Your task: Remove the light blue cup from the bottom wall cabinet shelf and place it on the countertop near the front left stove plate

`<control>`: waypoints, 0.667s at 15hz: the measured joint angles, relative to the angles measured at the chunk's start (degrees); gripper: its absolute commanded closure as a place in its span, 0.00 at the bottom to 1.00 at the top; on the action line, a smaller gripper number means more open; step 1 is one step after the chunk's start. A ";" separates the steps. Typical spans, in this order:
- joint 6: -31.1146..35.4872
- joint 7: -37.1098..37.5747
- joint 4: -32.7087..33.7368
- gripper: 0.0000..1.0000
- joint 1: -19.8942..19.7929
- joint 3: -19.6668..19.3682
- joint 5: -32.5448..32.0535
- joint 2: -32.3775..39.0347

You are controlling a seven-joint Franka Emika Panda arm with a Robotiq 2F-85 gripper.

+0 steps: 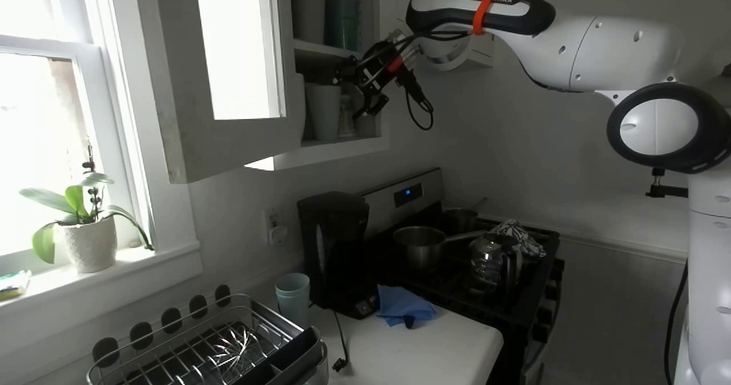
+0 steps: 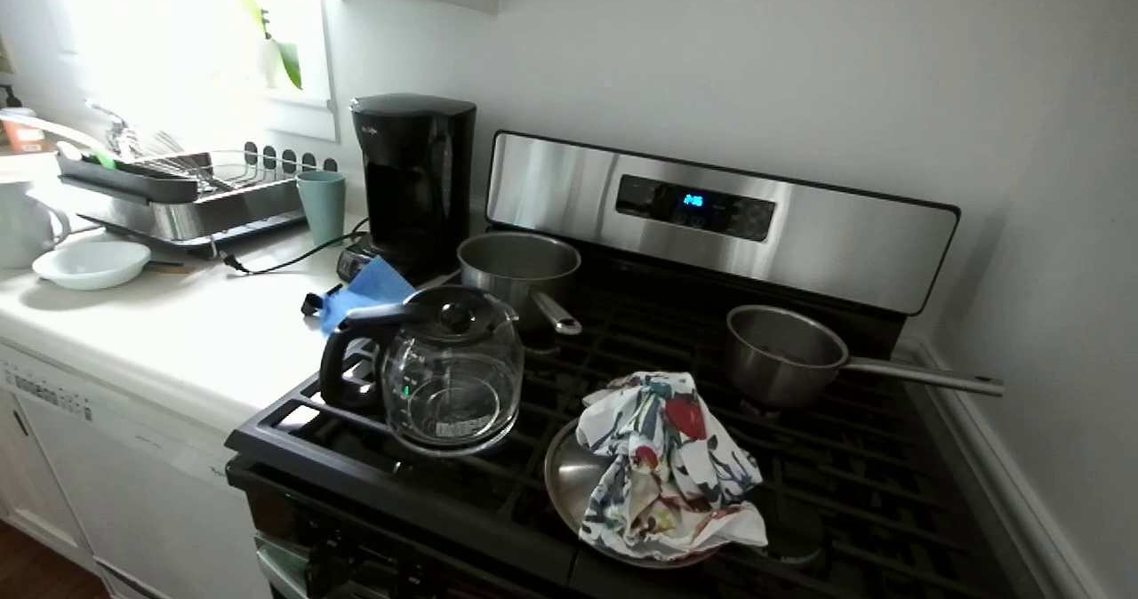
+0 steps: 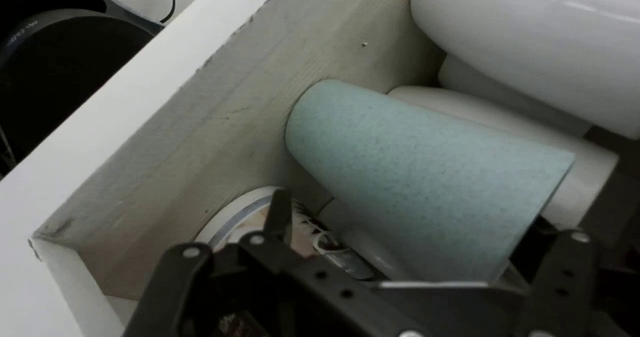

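We had the gripper (image 1: 348,95) spread wide. Just beyond it, in the wrist view, the light blue cup (image 3: 417,174) stood on the bottom shelf (image 3: 210,122). Farther off, below, we saw a similar tumbler (image 1: 293,300) on the worktop (image 1: 422,345).

Gripper (image 1: 349,96) near cup (image 1: 325,114) on shelf (image 1: 342,149)

The light blue cup (image 3: 425,177) (speckled, wider at the rim) stands upright on the bottom wall cabinet shelf (image 3: 200,127).
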 measured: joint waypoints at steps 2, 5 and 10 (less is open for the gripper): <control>-1.63 0.71 0.53 0.00 0.00 0.00 -1.16 0.48; -3.73 1.64 1.86 0.00 0.00 0.00 -2.09 0.94; -6.57 2.31 3.30 0.24 0.00 0.00 -3.86 1.08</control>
